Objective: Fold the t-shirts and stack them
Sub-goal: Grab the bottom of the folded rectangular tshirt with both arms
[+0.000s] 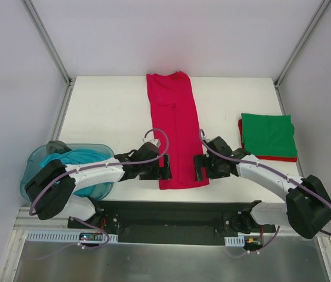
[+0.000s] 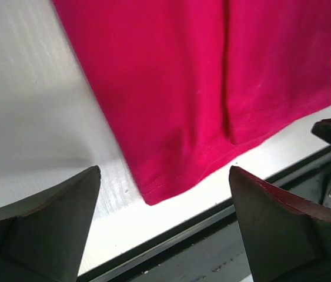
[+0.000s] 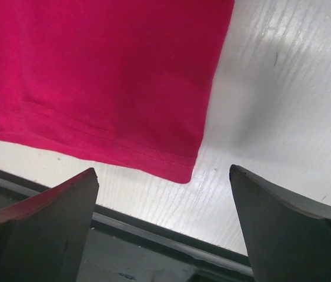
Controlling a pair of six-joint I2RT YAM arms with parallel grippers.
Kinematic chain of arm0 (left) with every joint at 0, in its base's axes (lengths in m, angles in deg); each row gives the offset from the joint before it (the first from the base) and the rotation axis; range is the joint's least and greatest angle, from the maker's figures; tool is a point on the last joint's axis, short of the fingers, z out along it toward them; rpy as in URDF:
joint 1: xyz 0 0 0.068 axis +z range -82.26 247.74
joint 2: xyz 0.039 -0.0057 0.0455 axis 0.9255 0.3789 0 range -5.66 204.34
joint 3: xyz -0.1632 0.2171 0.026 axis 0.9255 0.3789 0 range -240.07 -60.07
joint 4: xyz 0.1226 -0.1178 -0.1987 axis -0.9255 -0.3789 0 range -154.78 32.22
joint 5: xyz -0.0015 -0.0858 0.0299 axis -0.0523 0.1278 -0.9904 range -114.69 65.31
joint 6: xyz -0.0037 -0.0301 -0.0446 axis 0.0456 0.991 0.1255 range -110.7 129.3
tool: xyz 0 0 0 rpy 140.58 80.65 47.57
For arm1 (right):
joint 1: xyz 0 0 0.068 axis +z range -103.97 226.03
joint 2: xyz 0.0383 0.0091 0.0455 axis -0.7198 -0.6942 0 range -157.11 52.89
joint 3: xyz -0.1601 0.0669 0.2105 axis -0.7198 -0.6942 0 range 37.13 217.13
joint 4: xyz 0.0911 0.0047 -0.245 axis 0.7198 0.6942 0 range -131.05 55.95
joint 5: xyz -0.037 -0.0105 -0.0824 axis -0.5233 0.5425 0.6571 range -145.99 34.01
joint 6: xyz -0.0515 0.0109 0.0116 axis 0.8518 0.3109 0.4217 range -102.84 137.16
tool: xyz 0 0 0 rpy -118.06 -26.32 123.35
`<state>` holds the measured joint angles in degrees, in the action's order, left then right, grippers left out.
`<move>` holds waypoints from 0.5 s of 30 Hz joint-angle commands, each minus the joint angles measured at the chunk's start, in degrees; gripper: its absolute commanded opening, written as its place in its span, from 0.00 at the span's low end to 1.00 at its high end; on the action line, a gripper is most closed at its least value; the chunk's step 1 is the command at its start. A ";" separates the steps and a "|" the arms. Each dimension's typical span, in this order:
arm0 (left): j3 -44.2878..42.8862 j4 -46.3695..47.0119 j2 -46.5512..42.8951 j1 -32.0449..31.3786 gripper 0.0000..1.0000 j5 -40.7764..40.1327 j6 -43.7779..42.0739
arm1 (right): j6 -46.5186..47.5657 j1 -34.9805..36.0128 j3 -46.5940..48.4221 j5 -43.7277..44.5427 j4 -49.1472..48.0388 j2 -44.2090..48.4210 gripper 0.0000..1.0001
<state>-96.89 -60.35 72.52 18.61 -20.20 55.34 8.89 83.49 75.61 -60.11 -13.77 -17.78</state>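
Note:
A crimson red t-shirt (image 1: 174,126) lies folded into a long narrow strip down the middle of the table, its hem at the near edge. My left gripper (image 1: 164,168) is open beside the hem's left corner (image 2: 153,197). My right gripper (image 1: 199,167) is open beside the hem's right corner (image 3: 180,170). Neither touches the cloth. A folded green t-shirt (image 1: 267,135) lies on a folded red one (image 1: 271,157) at the right. A teal t-shirt (image 1: 71,160) sits bunched in the tub at the left.
A translucent blue plastic tub (image 1: 31,176) stands at the table's near left, with a grey cloth (image 1: 56,145) at its far rim. The table's black front rail (image 1: 177,208) runs just below both grippers. Metal frame posts stand at the back corners.

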 commanded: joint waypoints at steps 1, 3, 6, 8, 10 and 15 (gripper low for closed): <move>-3.78 -6.91 2.94 -3.07 0.87 -8.70 1.60 | 1.24 0.60 3.09 3.77 0.84 -2.97 0.96; -5.19 -9.64 4.44 -4.40 0.84 -9.94 2.03 | 1.33 0.87 3.44 3.51 0.66 -4.47 0.97; -4.76 -10.70 5.15 -5.63 0.83 -9.86 3.35 | 1.33 1.31 3.88 3.50 0.66 -5.88 0.98; -4.23 -10.79 5.24 -5.89 0.75 -9.24 4.32 | 1.42 1.31 3.80 3.77 0.92 -6.14 0.99; -3.79 -10.79 5.41 -6.42 0.67 -8.71 5.11 | 1.15 1.31 3.88 5.86 1.27 -6.40 0.99; -3.00 -10.79 6.02 -7.74 0.57 -9.06 6.43 | 0.98 1.39 3.45 6.67 1.71 -6.41 0.99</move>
<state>-100.82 -68.13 77.15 12.14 -28.33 59.73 9.57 84.58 77.38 -55.67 -13.52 -24.05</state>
